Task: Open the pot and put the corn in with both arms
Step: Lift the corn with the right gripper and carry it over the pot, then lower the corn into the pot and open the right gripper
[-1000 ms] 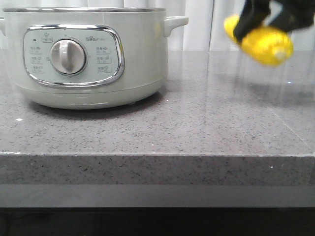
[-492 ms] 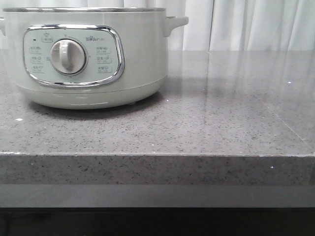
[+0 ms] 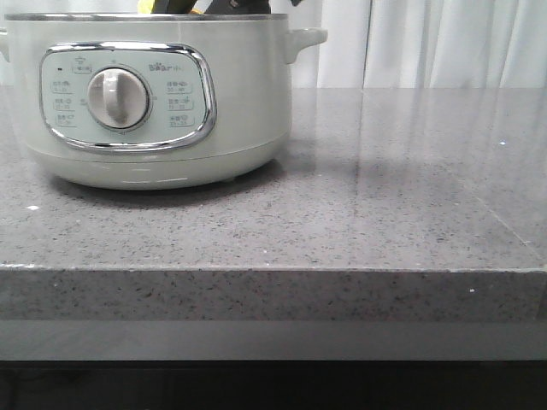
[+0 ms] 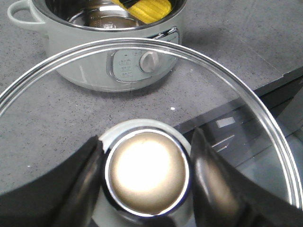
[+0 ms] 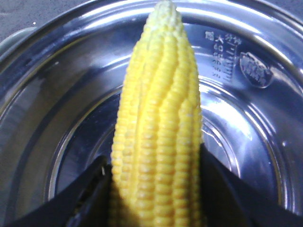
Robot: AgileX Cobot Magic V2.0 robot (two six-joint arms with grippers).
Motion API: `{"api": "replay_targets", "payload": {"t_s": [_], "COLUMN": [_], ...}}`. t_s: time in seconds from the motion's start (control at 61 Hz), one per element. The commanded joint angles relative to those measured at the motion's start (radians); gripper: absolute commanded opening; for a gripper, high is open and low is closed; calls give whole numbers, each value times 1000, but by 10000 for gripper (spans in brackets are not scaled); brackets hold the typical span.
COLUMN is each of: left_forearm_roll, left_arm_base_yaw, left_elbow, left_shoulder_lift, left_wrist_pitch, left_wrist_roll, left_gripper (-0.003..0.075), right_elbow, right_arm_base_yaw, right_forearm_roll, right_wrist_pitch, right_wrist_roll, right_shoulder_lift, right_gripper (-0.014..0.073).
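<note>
The pot (image 3: 154, 94) sits open on the grey bench (image 3: 342, 222), toward the robot's left side of it, and the corn (image 5: 158, 132) hangs right over its mouth. The right gripper (image 5: 154, 189) has its jaws clamped on the cob's thick end, one dark finger on either side. The cob's long axis runs straight out from the jaws, its tapered tip pointing across the steel bowl toward the far wall. So the pot's floor lies directly beneath the cob; the drop is simply downward. How high it hangs above the bottom I can't say for sure — in the wrist view it looks to be within the rim.

From the front only a sliver of yellow and dark finger shows above the steel rim.

The left gripper (image 4: 144, 161) holds the lid (image 4: 246, 123) off to the side, jaws closed on its round metal knob (image 4: 147, 172); through the glass you can see the pot well apart from the lid, with the corn already in its opening. The right arm is clearly the nearer one to the pot.

Count: one pot, one lid, one cob, two grippers — both occupied.
</note>
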State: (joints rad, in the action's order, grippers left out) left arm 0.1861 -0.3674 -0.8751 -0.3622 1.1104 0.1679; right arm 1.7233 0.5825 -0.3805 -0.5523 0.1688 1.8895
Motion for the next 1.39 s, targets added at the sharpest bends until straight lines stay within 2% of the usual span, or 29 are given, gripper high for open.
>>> {"api": "replay_targets", "payload": {"t_s": [0.0, 0.689, 0.754, 0.934, 1.131, 1.246, 1.377], "left_forearm_roll": [31, 31, 31, 31, 31, 31, 31], "left_arm_base_yaw": [-7, -7, -7, -7, -7, -7, -7], "left_elbow": [-32, -32, -32, -32, -32, -32, -40], "left_shoulder_lift": [-8, -8, -8, -8, -9, -13, -52], "left_wrist_pitch": [-139, -139, -139, -139, -142, -147, -170], "left_wrist_roll": [-11, -12, -12, -12, -12, -12, -21], "left_gripper": [221, 221, 221, 221, 221, 221, 221], "right_elbow": [40, 57, 57, 57, 57, 45, -44], "right_arm_base_yaw": [-2, -12, -24, -89, -204, -266, -321], "right_forearm_roll": [-13, -10, -2, 10, 13, 39, 90], "right_wrist_pitch": [59, 44, 44, 24, -19, -46, -23], "right_wrist_roll": [12, 12, 12, 12, 12, 12, 12], "right_shoulder_lift": [-59, -85, -106, -181, -243, -281, -363], "right_gripper": [447, 458, 423, 179, -17, -72, -69]}}
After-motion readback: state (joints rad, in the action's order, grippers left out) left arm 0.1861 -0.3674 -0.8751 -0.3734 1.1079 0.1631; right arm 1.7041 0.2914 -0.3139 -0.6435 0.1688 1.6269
